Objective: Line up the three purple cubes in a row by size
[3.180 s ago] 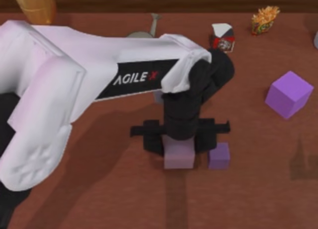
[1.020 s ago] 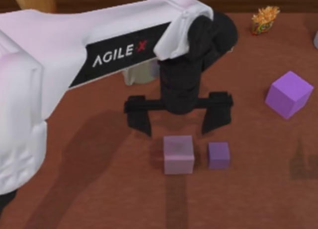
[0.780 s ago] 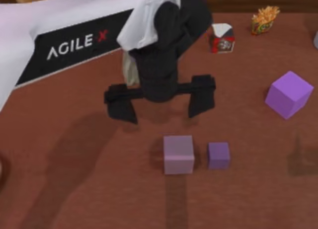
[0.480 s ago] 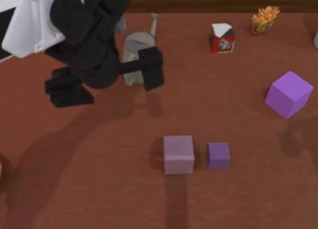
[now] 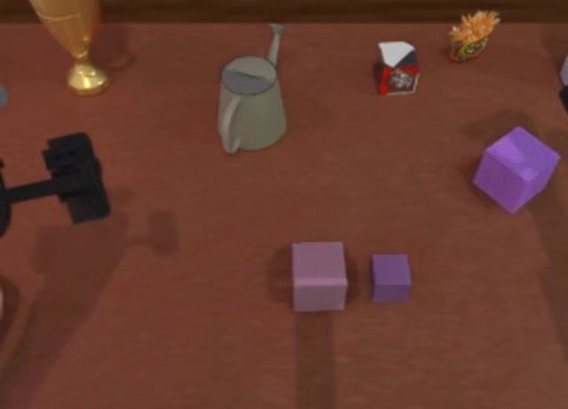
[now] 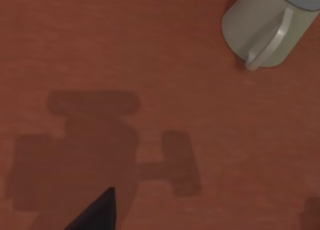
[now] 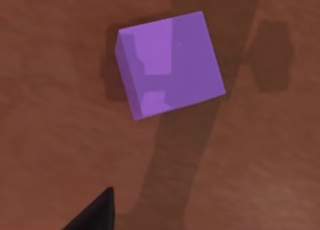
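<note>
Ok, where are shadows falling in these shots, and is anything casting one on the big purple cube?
Top view: the left gripper throws a blocky shadow onto the table beside it, and a dark patch lies across the large bright purple cube. Left wrist view: a gripper-shaped shadow fills the bare table near the watering can. Right wrist view: a stepped shadow crosses the cube's top, with a long streak trailing off over the table.

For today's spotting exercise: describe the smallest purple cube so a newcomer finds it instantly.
Start at the grey watering can and look toward the table's near edge, where two cubes sit side by side. The small dark violet cube is the right one, darker and smaller than the pale lilac cube.
</note>
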### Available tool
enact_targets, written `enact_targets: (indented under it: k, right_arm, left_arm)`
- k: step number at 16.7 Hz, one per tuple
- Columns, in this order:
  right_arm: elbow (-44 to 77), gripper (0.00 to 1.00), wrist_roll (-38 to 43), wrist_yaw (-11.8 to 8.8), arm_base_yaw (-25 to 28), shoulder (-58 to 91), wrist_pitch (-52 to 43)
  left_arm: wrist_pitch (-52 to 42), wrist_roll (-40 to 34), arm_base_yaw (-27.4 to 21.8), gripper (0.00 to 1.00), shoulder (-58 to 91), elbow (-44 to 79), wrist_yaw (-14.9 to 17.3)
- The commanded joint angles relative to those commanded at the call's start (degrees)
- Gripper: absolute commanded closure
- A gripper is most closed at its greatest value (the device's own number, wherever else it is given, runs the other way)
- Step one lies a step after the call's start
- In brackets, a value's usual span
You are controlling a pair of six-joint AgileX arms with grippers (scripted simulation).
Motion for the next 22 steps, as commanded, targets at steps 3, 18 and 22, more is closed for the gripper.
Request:
enact_targets:
  k: [3,18,22]
  right_arm:
    - [13.78,0.0,-3.93,0.0,0.91,16.36,-9.5]
    - [42.25,0.0,-11.12,0.06,2.12,45.9,-25.6]
    - [38.78,0.0,-11.23,0.06,2.39,46.88,-21.38]
  left_arm:
    - [9.14,6.89,5.8,0.0,-16.93,-14.0,0.22]
    - [28.07,22.3,16.33,0.0,-49.83,-39.51,0.88]
    - [28.07,22.3,16.33,0.0,-49.83,-39.51,0.88]
